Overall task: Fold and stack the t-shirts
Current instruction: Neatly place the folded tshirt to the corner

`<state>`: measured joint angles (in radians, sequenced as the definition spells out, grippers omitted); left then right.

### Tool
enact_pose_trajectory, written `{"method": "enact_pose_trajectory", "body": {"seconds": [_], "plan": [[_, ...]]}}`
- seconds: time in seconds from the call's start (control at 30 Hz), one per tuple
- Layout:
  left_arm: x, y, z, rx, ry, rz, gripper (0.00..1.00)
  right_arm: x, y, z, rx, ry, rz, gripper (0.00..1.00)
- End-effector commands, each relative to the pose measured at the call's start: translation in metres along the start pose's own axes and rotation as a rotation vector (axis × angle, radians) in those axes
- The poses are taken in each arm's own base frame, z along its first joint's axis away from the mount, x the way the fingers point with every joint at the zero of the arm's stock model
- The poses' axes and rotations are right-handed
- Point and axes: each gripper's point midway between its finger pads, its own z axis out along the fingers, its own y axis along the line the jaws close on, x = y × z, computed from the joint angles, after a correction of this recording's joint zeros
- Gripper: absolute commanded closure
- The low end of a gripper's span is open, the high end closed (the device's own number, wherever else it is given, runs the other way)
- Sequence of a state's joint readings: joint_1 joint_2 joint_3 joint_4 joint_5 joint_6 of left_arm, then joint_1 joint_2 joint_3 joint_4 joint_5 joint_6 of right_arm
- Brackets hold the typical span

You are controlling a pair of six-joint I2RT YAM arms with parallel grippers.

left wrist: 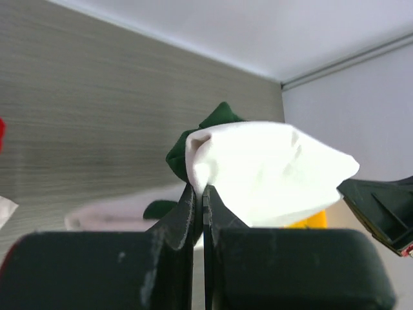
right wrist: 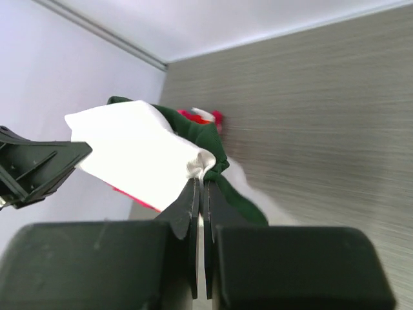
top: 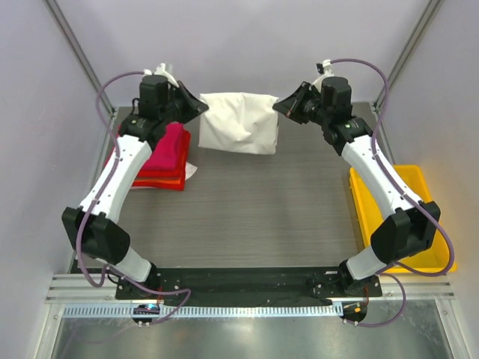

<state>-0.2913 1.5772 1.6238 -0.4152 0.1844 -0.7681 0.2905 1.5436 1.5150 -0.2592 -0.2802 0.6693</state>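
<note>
A cream-white t-shirt (top: pixel 239 120) with dark green parts hangs stretched between both grippers at the back of the table, its lower part hanging free above the tabletop. My left gripper (top: pixel 203 107) is shut on its left upper corner, seen as white cloth (left wrist: pixel 258 171) bunched at the fingertips. My right gripper (top: pixel 277 107) is shut on the right upper corner, where white and green cloth (right wrist: pixel 206 158) is pinched. A stack of folded t-shirts, magenta-pink (top: pixel 168 146) over red (top: pixel 161 179), lies at the left under my left arm.
A yellow plastic tray (top: pixel 408 217) sits at the right edge under my right arm. The grey striped table (top: pixel 254 217) lies between the arms. Walls and frame posts close in the back and sides.
</note>
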Motion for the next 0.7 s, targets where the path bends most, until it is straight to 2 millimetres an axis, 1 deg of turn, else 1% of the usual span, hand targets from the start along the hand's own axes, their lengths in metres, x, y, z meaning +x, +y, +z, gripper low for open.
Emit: {"method": "enact_pose_trajectory", "body": {"seconds": [0.0,0.03,0.07,0.1,0.13,0.17,0.2,0.23,0.27,0.3,0.33,0.37,0.4,0.43,0.47,0.5,0.53,0.57,0.6,0.63,0.67], "plan": [[-0.044,-0.015,-0.049,0.005,-0.104,0.049,1.0,-0.022,0.06,-0.02,-0.11,-0.075,-0.019,0.99],[-0.053,-0.017,-0.061,-0.002,-0.134,0.055,1.0,-0.021,0.072,-0.023,-0.132,-0.077,-0.024,0.99],[-0.061,-0.01,-0.07,-0.029,-0.146,0.054,1.0,-0.021,0.082,-0.025,-0.147,-0.082,-0.028,0.99],[-0.072,-0.013,-0.081,-0.03,-0.174,0.065,1.0,-0.018,0.104,-0.028,-0.189,-0.077,-0.036,0.99],[-0.079,-0.009,-0.089,-0.044,-0.19,0.068,1.0,-0.016,0.114,-0.029,-0.205,-0.074,-0.038,0.99],[-0.089,0.001,-0.101,-0.076,-0.21,0.058,1.0,-0.014,0.124,-0.029,-0.223,-0.073,-0.043,0.99],[-0.097,0.003,-0.11,-0.086,-0.232,0.06,1.0,-0.014,0.135,-0.026,-0.235,-0.078,-0.047,0.99],[-0.104,0.01,-0.117,-0.108,-0.248,0.062,1.0,-0.003,0.15,-0.024,-0.261,-0.057,-0.052,0.99],[-0.114,0.023,-0.129,-0.146,-0.273,0.048,1.0,0.002,0.159,-0.022,-0.276,-0.049,-0.055,0.99],[-0.119,0.028,-0.136,-0.159,-0.289,0.043,1.0,0.0,0.173,-0.022,-0.3,-0.059,-0.06,0.99],[-0.134,0.048,-0.148,-0.209,-0.329,0.026,1.0,0.022,0.183,-0.008,-0.312,-0.014,-0.072,0.99],[-0.137,0.054,-0.156,-0.222,-0.338,0.018,1.0,0.026,0.189,-0.003,-0.318,-0.009,-0.077,0.99],[-0.142,0.062,-0.161,-0.243,-0.348,0.008,1.0,0.024,0.2,0.001,-0.333,-0.018,-0.077,0.99],[-0.151,0.078,-0.172,-0.279,-0.377,-0.009,1.0,0.043,0.205,0.016,-0.336,0.018,-0.079,0.98],[-0.154,0.086,-0.176,-0.296,-0.383,-0.019,1.0,0.048,0.209,0.023,-0.342,0.028,-0.083,0.99],[-0.157,0.093,-0.181,-0.309,-0.391,-0.031,1.0,0.045,0.224,0.023,-0.373,0.02,-0.083,0.99],[-0.164,0.107,-0.189,-0.34,-0.414,-0.046,1.0,0.062,0.225,0.039,-0.369,0.05,-0.084,0.99],[-0.167,0.112,-0.193,-0.351,-0.423,-0.055,1.0,0.066,0.23,0.044,-0.378,0.057,-0.083,0.99],[-0.17,0.119,-0.195,-0.361,-0.427,-0.065,1.0,0.061,0.243,0.043,-0.405,0.045,-0.078,0.99],[-0.175,0.129,-0.203,-0.385,-0.446,-0.082,1.0,0.066,0.248,0.047,-0.419,0.055,-0.076,0.99],[-0.177,0.134,-0.205,-0.393,-0.45,-0.092,1.0,0.079,0.25,0.058,-0.419,0.081,-0.071,0.99]]}}
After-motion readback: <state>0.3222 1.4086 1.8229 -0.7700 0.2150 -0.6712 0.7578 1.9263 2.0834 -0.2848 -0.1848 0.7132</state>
